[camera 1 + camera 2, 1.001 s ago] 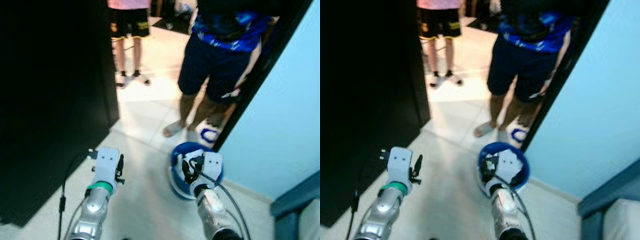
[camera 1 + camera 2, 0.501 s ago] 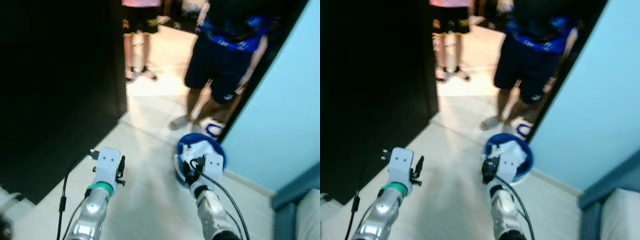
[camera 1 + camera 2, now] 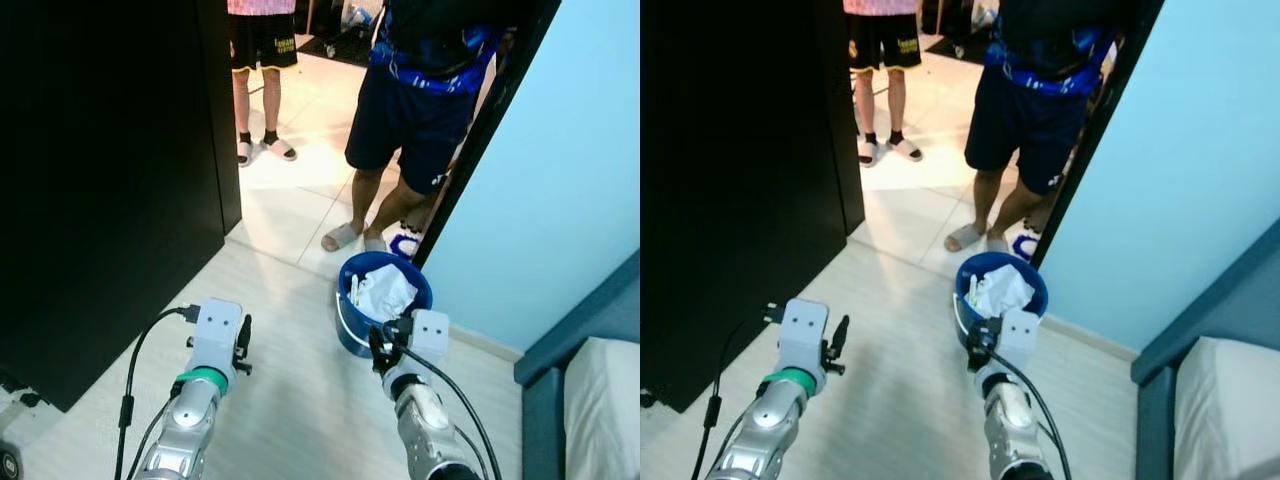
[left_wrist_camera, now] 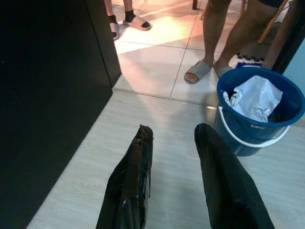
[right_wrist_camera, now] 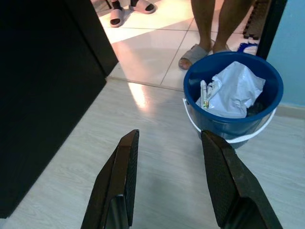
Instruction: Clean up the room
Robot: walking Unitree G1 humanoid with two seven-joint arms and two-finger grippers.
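Observation:
A blue bucket [image 3: 352,338] with a white handle stands on the pale wood floor by the doorway, next to the light blue wall. A crumpled white bag [image 3: 385,292] and some small scraps lie inside it. My right gripper [image 5: 170,136] is open and empty, high over the floor, just short of the bucket [image 5: 238,128]. My left gripper [image 4: 174,130] is also open with nothing between its fingers. It hangs over bare floor, to the left of the bucket [image 4: 248,136] and short of it.
A person in dark blue shorts [image 3: 410,120] and grey slippers stands in the doorway right behind the bucket. A second person [image 3: 260,90] stands farther out on the tiles. A tall black cabinet [image 3: 100,180] lines the left. A bed corner [image 3: 590,390] sits at the right.
The whole picture has shifted and sharpened as the camera moved. The bucket now lies clear ahead of my right wrist instead of under it. Both grippers keep the same open pose.

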